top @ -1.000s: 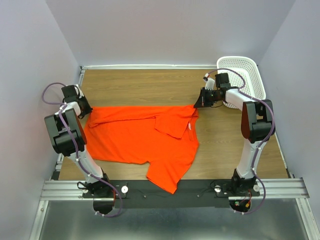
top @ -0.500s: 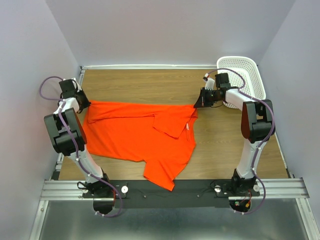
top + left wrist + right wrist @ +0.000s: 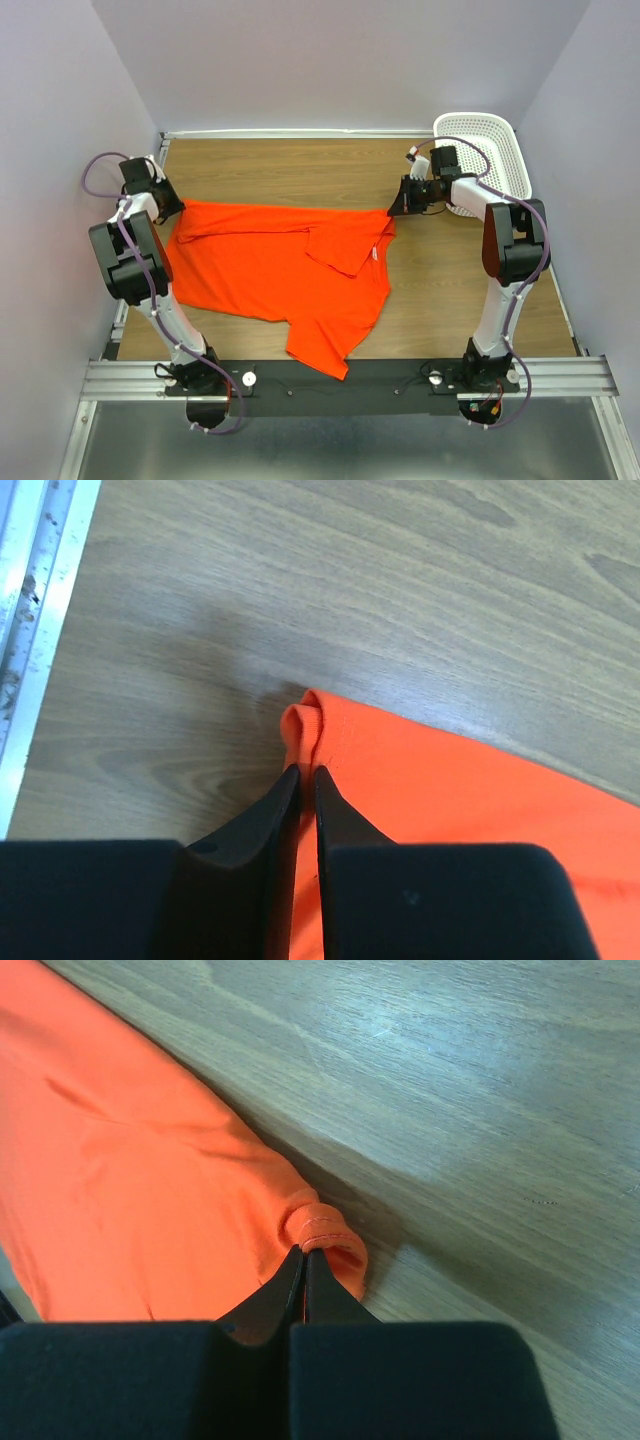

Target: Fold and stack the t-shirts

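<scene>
looking down from above, i had the orange t-shirt (image 3: pixel 280 270) spread on the wooden table (image 3: pixel 300 170) between my two grippers. my left gripper (image 3: pixel 172 208) pinched its far corner on my left side, and my right gripper (image 3: pixel 393 210) pinched the far corner on my right. the cloth lay back from both sets of jaws toward my bases, with one part reaching the near table edge. a flap was folded over just inboard of the right jaws. the white basket (image 3: pixel 495 145) stood beyond and outboard of my right gripper, apart from the shirt.

from my left wrist, my fingers (image 3: pixel 250 830) were pressed nearly together on a small bunched corner of the shirt. it poked out just ahead of the tips and spread away to their right. bare wood lay ahead, and a metal rail (image 3: pixel 40 600) ran off to the left.

from my right wrist, the jaws were clamped on a rolled hem. the shirt spread to their left, with wood ahead and to the right.
</scene>
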Available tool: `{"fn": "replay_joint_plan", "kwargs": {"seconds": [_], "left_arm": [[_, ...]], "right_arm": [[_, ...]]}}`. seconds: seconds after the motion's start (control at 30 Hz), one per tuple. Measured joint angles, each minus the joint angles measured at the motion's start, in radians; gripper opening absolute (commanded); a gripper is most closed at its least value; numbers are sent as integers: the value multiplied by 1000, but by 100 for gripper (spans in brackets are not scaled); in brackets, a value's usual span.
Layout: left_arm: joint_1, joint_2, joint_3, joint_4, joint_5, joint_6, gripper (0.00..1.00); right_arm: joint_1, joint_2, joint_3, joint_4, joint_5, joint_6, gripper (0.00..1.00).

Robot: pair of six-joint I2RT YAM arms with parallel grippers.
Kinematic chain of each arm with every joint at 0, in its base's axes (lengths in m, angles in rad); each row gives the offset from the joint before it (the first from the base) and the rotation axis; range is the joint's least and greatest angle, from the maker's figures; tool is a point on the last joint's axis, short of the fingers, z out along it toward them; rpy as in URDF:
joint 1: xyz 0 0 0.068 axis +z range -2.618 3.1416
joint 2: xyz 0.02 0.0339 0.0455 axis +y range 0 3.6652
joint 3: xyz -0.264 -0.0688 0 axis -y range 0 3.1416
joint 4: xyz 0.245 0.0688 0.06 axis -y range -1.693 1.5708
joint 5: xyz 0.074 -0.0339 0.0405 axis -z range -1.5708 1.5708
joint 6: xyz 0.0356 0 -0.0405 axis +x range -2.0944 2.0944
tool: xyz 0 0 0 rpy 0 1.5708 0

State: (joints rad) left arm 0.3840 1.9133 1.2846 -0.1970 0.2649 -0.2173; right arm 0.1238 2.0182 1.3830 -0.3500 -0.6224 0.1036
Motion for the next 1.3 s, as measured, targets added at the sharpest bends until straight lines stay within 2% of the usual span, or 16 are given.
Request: {"fn": "replay_joint_plan", "kwargs": {"seconds": [0.7,0.83,0.93,1.07,1.3], "left_arm": [[0,40,6,-2,-31,-3,26],[0,50,14,-5,-42,-3,22],[0,57,17,-4,-43,0,10],[0,68,23,-8,-35,3,0],[0,76,71,-9,6,3,0]], "right_arm": [[0,0,0,-3,0,0,3],[0,0,0,-4,-1,0,3],[0,0,0,-4,-1,0,3],[0,0,0,-4,-1,0,3],[0,0,0,-4,-1,0,3]]}}
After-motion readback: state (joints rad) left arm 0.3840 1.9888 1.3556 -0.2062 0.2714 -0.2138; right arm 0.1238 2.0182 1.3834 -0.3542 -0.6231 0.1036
